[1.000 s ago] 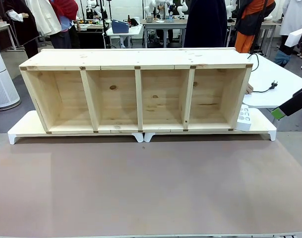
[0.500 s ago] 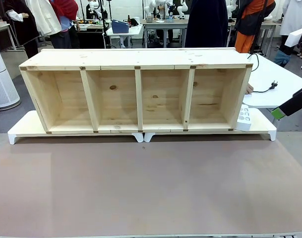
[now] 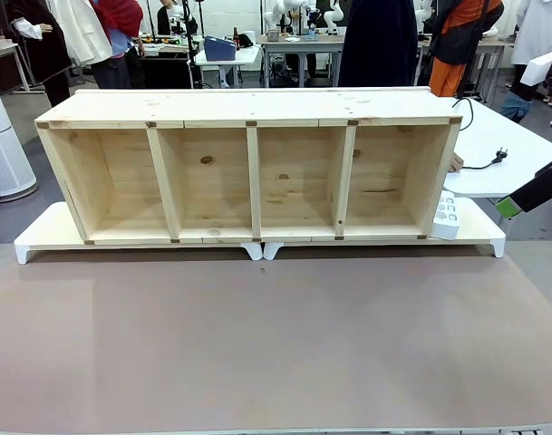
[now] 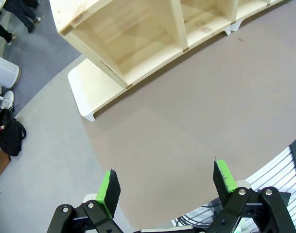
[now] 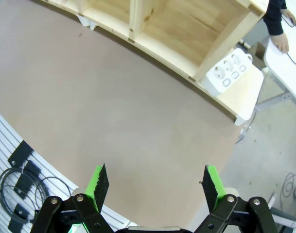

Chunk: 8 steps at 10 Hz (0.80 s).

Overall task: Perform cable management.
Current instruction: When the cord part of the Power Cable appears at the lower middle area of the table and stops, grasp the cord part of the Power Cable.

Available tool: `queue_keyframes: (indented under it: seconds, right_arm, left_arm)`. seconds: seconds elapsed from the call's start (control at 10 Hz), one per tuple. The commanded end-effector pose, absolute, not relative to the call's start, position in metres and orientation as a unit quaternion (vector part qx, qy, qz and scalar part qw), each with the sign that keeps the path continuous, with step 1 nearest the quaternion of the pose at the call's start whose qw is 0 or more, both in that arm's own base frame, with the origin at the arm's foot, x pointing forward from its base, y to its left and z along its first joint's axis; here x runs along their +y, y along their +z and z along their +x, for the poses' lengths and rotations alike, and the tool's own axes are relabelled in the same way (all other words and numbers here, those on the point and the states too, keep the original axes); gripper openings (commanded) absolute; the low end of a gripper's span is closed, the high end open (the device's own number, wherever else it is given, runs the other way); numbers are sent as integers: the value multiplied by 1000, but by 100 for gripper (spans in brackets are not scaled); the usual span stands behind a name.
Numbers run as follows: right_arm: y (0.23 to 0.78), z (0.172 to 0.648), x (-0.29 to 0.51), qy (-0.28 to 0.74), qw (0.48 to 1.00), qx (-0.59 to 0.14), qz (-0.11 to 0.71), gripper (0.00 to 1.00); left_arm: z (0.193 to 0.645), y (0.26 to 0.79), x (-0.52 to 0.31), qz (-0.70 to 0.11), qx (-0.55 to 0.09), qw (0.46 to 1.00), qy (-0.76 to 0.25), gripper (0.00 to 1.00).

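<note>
The cable (image 3: 475, 166) is a thin black cord lying on the white side table (image 3: 511, 136) at the far right, ending in a black round plug (image 3: 499, 155). Both grippers hang open and empty above the brown table top, far from the cable. In the left wrist view, my left gripper (image 4: 166, 178) is over the table's near left part. In the right wrist view, my right gripper (image 5: 155, 180) is over the near right part. One green finger pad (image 3: 508, 207) of the right gripper shows at the front view's right edge.
A long wooden shelf (image 3: 248, 107) with several compartments lies on white risers (image 3: 49, 231) across the table's far side. A white power strip (image 3: 446, 217) leans at its right end. A person's hand (image 5: 282, 43) rests on the side table. The brown table top (image 3: 276, 344) lies bare in front.
</note>
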State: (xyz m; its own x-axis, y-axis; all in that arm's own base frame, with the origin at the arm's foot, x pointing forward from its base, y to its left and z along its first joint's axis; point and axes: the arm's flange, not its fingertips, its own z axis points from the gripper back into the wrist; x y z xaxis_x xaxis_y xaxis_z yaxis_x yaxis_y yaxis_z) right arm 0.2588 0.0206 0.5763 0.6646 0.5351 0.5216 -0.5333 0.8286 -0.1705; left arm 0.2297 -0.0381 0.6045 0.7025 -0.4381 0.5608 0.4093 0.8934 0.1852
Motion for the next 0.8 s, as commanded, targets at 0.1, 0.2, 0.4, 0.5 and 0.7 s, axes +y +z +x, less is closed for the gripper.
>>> queue_keyframes:
  seconds: [0.1, 0.2, 0.4, 0.5, 0.7]
  right_arm:
    - [576, 263, 22, 291, 912, -290, -2, 100]
    - [576, 263, 22, 291, 912, -290, -2, 100]
    - [576, 263, 22, 291, 912, -290, -2, 100]
    - [576, 263, 22, 291, 912, -290, -2, 100]
    - [576, 263, 22, 291, 912, -290, -2, 100]
  left_arm:
    - [231, 606, -40, 21, -315, 920, -231, 100]
    - [231, 606, -40, 21, -315, 920, -231, 100]
    - [231, 606, -40, 21, -315, 920, -231, 100]
    - [231, 606, -40, 21, -315, 920, -231, 100]
    - [231, 606, -40, 21, -315, 920, -231, 100]
